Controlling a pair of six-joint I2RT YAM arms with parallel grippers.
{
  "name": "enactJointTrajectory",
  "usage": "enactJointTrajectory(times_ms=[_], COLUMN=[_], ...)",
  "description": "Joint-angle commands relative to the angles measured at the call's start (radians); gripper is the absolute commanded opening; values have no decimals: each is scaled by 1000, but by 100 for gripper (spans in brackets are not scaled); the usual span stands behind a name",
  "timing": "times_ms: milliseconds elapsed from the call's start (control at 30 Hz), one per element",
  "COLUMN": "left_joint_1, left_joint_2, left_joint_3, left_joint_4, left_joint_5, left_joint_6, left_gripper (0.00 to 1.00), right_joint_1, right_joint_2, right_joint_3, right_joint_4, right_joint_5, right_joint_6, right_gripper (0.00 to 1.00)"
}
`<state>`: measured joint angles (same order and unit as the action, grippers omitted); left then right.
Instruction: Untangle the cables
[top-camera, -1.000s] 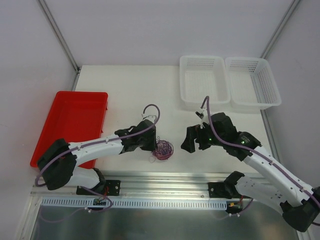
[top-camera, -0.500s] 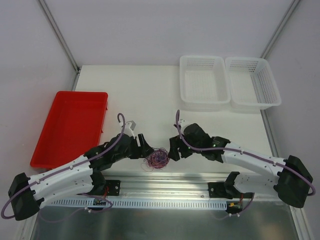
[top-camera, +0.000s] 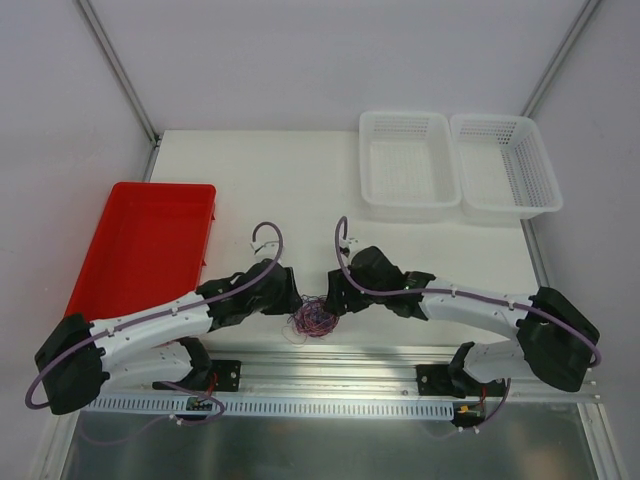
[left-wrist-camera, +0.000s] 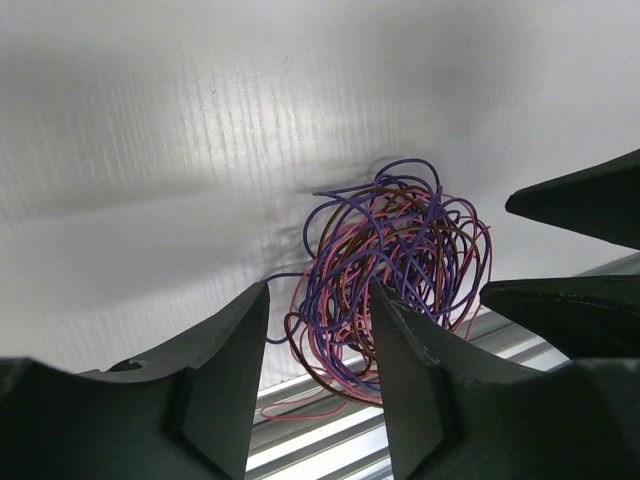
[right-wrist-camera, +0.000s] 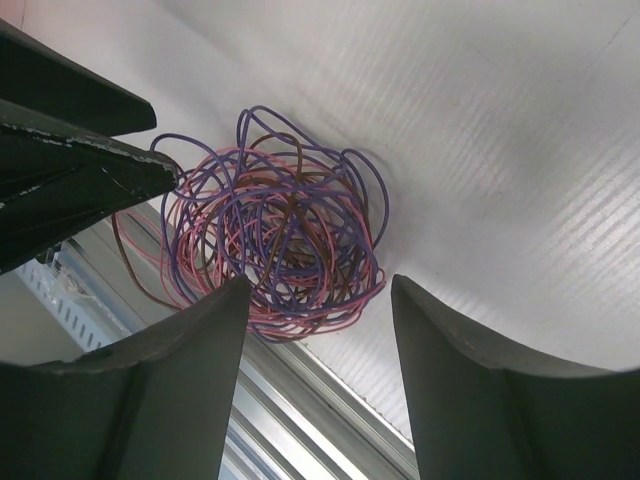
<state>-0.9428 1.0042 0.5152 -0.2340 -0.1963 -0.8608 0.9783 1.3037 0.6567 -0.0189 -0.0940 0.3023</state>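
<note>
Inward, 2 arms stretched low — left tool (left-wrist-camera: 318, 302), right tool (right-wrist-camera: 320, 292) both parted, flanking cables (top-camera: 313, 320).

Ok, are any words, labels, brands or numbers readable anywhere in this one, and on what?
None can be read.
The red tray, the left white basket, the right white basket and the tangled cables show no print.
The small boards on the base rail are too small to show any marking.
</note>
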Motion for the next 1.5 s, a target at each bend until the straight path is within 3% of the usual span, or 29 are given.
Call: enactJointTrajectory(times_ms=[0,200,267,367,467,533,933,1133,1333,1467], left_joint_1=[-2,-2,-2,-1,2,15,82,131,317,360], left_joint_2=[43,112,126,117,76,30,-243,-240,-210,-184], left_joint_3=[60,83,89,101,132,169,390,482,540,600], left_joint_4=[-4,-2,-4,-5,-33,-76,-241,-362,-485,-513], left_joint_5=[-34,-37,-40,-58,-103,-152,-373,-503,-460,-451], left_joint_6=[51,60,62,69,106,132,288,353,339,361], left_gripper=[44,29,18,0,0,0,0,0,0,0], right_joint_1=[8,8,10,10,8,8,-39,-121,-184,-237], right_joint_2=[28,97,112,117,79,46,-361,-559,-632,-629], right_joint_3=[34,37,38,35,29,27,125,265,414,461], right_joint_4=[91,114,120,114,62,-8,-528,-730,-854,-882], right_joint_5=[-15,-23,-23,-12,52,132,534,637,752,763], right_joint_6=[38,54,57,58,67,66,38,-44,-140,-178], right_gripper=[61,58,57,45,10,1,1,1,1,1])
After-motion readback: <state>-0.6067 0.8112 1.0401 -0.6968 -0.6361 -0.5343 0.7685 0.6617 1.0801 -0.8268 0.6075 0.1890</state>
